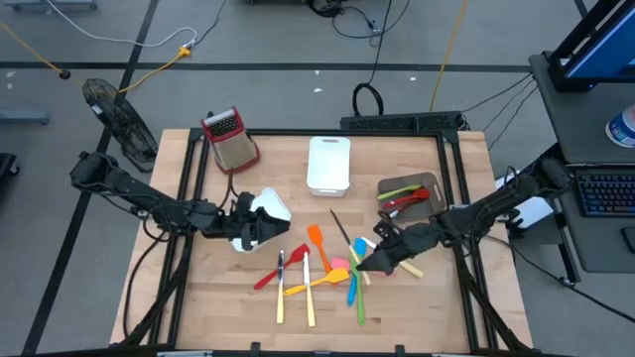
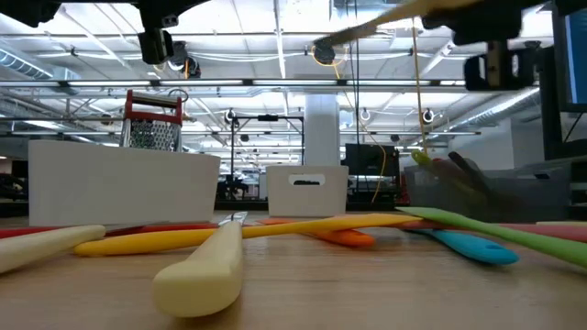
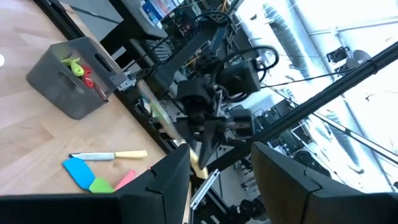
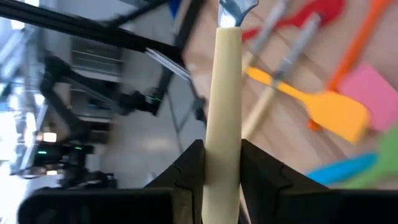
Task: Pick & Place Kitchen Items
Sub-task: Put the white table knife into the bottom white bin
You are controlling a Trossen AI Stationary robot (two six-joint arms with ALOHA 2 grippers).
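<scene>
The right gripper [image 4: 222, 163] is clamped on a cream-handled utensil [image 4: 227, 81] with a metal end, held above the scattered utensils [image 1: 317, 273] on the table [image 1: 218, 297]. The left gripper [image 3: 214, 171] hovers over the table's left side with fingers apart, holding nothing.

- The table [image 1: 218, 297] is pale wood, matt, with visible plank seams.
- Box grater [image 1: 230, 139]: perforated shiny metal.
- White bin [image 1: 328, 164]: smooth plastic.
- Cream-handled utensil [image 4: 225, 93]: smooth matt handle, metal head.
</scene>
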